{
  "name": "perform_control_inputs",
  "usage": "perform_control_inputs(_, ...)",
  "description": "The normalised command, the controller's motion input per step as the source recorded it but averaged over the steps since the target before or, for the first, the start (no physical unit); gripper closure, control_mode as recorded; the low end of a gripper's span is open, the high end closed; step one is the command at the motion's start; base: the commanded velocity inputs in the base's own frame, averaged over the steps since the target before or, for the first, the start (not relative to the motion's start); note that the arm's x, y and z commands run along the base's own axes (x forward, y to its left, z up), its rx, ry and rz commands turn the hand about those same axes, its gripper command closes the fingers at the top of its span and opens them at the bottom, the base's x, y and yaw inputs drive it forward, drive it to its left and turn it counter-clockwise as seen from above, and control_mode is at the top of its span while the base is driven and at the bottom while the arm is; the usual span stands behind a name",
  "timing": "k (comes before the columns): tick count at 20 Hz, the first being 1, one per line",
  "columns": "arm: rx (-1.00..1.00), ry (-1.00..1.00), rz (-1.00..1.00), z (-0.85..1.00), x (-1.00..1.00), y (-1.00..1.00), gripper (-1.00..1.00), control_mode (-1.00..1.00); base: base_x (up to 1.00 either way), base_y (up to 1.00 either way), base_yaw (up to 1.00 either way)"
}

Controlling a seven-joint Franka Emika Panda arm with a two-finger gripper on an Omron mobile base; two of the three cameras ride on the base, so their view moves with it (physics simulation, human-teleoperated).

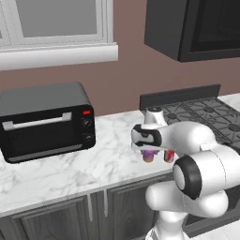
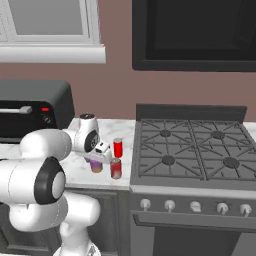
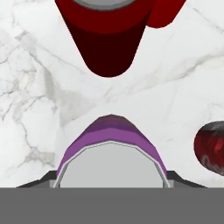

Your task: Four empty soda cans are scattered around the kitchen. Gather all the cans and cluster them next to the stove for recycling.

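Left base view: the arm bends low over the marble counter (image 1: 70, 173), and the gripper (image 1: 149, 151) points down right on top of the purple can (image 1: 148, 157). The can stands upright on the counter beneath the hand. A red can (image 1: 169, 155) peeks out just beside it, partly hidden by the arm. The stove (image 1: 206, 115) sits to the right, its grates dark against the counter. The toaster oven (image 1: 44, 119) is well apart on the left, under the window (image 1: 56, 28), and the microwave (image 1: 197, 28) hangs overhead.

Right base view: clearer now. The gripper (image 2: 98, 159) is down on the purple can (image 2: 96, 166), which stands near the counter's front edge. Just beside it stands the patterned red can (image 2: 116, 168), and behind that a bright red can (image 2: 118, 147), both upright, both near the stove's (image 2: 192, 150) left edge. The knobs (image 2: 195, 206) line up along the stove front.

Hand view: looking straight down on the purple can (image 3: 111, 153), silver top close to the camera, sitting between the fingers; dark tips (image 3: 41, 180) edge out on either side of it. The fingers stand at a middling width around the can, but I cannot tell whether they press on it. Ahead is a bright red can (image 3: 107, 39), with another red one (image 3: 164, 13) touching the frame edge behind it. The patterned can (image 3: 210, 148) lies off to the right.
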Motion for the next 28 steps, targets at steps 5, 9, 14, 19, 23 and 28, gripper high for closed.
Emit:
perform_control_inputs(5, 0.0, 0.0, -0.01, -0.06, 0.02, 0.0, 1.0, -1.0, 0.0, 0.0, 0.0)
perform_control_inputs(9, 0.0, 0.0, -0.01, -0.05, -0.11, 0.0, 1.0, -1.0, 0.0, 0.0, 0.0)
perform_control_inputs(14, 0.0, 0.0, -0.04, -0.13, -0.32, 0.0, 1.0, -1.0, 0.0, 0.0, 0.0)
perform_control_inputs(19, 0.0, -0.01, -0.04, -0.06, -0.14, 0.0, -1.0, -1.0, 0.0, 0.0, 0.0)
perform_control_inputs(23, 0.01, -0.01, -0.04, 0.0, 0.0, 0.0, -1.0, -1.0, 0.0, 0.0, 0.0)
perform_control_inputs(28, 0.01, 0.0, -0.05, 0.0, 0.0, 0.0, -1.0, -1.0, 0.0, 0.0, 0.0)
